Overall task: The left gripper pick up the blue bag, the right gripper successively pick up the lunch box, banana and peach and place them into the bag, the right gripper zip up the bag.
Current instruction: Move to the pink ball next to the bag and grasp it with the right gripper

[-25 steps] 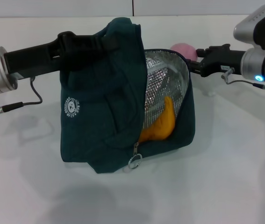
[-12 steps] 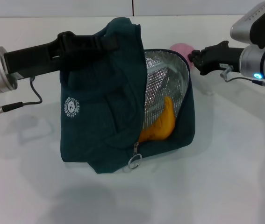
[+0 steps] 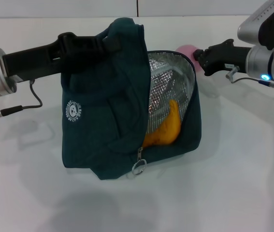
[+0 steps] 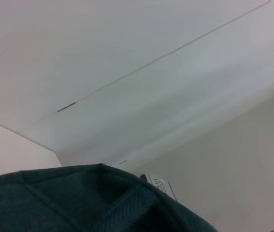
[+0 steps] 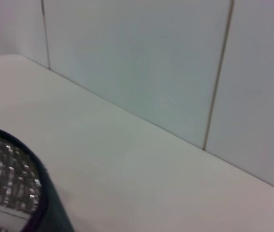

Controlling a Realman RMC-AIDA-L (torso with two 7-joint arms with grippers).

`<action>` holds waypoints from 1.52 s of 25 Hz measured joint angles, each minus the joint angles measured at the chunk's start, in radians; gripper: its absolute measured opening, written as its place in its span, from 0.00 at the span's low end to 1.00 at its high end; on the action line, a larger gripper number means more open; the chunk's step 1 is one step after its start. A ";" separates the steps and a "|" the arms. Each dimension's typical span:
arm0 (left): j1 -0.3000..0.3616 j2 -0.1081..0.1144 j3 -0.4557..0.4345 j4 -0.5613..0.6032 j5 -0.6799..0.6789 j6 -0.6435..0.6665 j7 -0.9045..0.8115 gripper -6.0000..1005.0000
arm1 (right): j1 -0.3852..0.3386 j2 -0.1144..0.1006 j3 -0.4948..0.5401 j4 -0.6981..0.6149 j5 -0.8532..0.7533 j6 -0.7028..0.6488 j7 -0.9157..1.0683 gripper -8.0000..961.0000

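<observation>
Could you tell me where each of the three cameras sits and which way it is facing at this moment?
Head view: on the robot's head, looking forward and down at the blue bag, banana and peach; shows the left gripper and right gripper with their arms.
Left wrist view: angled upward past a fold of the bag toward the wall; no fingers visible.
Right wrist view: over the bag's foil-lined rim toward table and wall; no fingers visible.
All three share the bag.
</observation>
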 joint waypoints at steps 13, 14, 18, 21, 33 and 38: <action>0.006 0.005 -0.006 0.000 -0.001 0.000 -0.004 0.05 | -0.027 0.000 -0.015 -0.021 0.090 -0.057 0.000 0.02; 0.007 0.005 -0.006 0.000 -0.001 0.000 -0.004 0.05 | -0.027 0.000 -0.024 -0.022 0.090 -0.057 0.001 0.02; 0.005 0.005 -0.007 0.000 -0.005 0.000 -0.004 0.05 | 0.002 0.000 -0.073 -0.001 0.092 -0.022 0.050 0.09; 0.000 0.003 -0.008 0.000 -0.007 0.000 -0.004 0.05 | 0.035 -0.003 -0.132 0.027 0.087 0.015 0.137 0.19; 0.012 0.003 -0.008 0.001 -0.014 0.007 -0.005 0.05 | 0.029 -0.004 -0.181 -0.024 0.093 0.076 0.191 0.63; 0.006 0.004 -0.007 0.001 -0.014 0.008 -0.005 0.05 | 0.029 -0.002 -0.186 -0.013 0.089 0.101 0.193 0.82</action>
